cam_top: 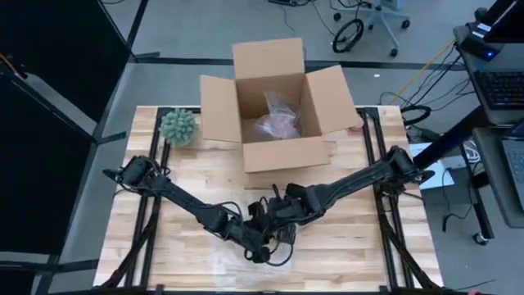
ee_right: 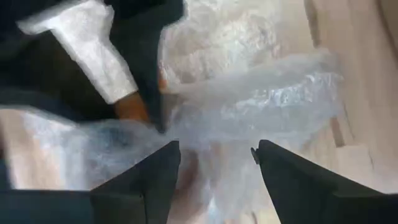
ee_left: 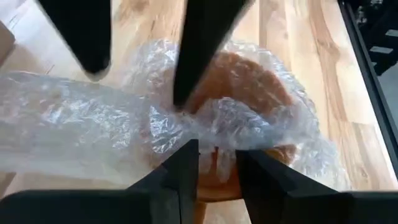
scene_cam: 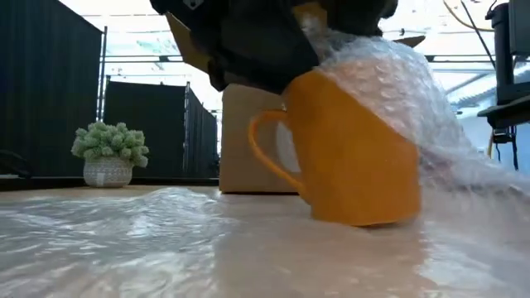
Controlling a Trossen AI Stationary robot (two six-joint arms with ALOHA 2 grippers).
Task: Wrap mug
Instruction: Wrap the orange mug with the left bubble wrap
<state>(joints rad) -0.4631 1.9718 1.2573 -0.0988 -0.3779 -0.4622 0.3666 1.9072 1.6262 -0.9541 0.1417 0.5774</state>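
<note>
An orange mug (scene_cam: pixel 356 157) stands tilted on a sheet of bubble wrap (scene_cam: pixel 166 240) spread over the table's near middle. Only its lower edge is on the sheet, and its handle (scene_cam: pixel 265 149) is side-on to the low camera. A flap of the wrap (scene_cam: pixel 397 83) lies over its mouth. My left gripper (ee_left: pixel 219 165) is shut at the mug's rim. My right gripper (ee_right: pixel 214 168) is open just above the wrap-covered mug (ee_left: pixel 249 87). In the high view both grippers (cam_top: pixel 270 229) hide the mug. My left gripper pinches the mug's wall at the rim (ee_left: pixel 217 177), together with the bunched wrap (ee_left: pixel 217 127) lying over it. It comes from above, slanting down. The mug leans in the hold with its lower edge (scene_cam: pixel 364 219) on the sheet. My right gripper has one fingertip (ee_left: pixel 180 99) at the wrap over the mug; I cannot tell whether it touches.
An open cardboard box (cam_top: pixel 278 106) stands at the table's far middle with a wrapped bundle (cam_top: pixel 278 124) inside. A small potted plant (cam_top: pixel 178 125) stands at the far left. Bare wood lies to either side of the wrap.
</note>
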